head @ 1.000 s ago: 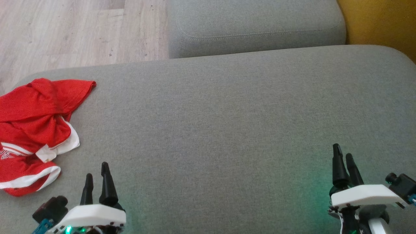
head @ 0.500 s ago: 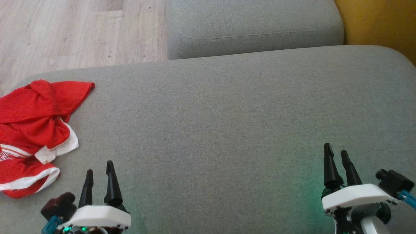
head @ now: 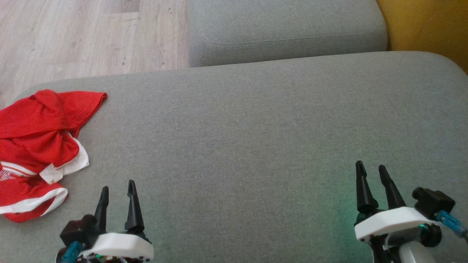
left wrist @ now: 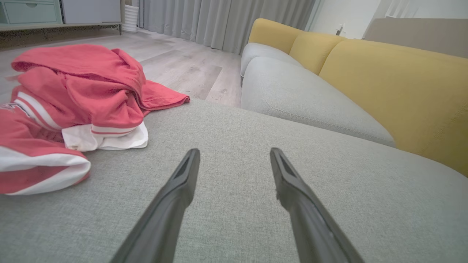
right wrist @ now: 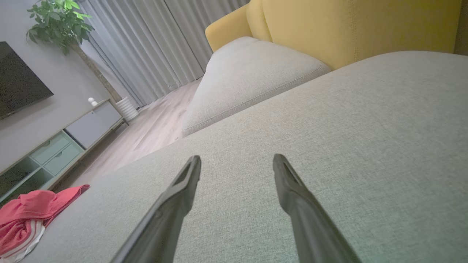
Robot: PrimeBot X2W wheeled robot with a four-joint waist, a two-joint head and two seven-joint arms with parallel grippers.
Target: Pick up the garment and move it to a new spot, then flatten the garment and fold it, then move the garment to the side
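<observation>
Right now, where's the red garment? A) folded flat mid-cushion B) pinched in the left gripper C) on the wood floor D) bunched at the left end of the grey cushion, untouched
D: the red garment lies crumpled on the grey cushion at the robot's left, and the left gripper and right gripper both stand open, apart from it.

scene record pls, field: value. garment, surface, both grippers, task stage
garment: red with white trim, crumpled, at the left end of the seat
surface: grey sofa seat
left gripper: open, holding nothing, just right of the garment, not touching it
right gripper: open, holding nothing, above bare seat, far from the garment
task stage: pick-up not yet done
</observation>
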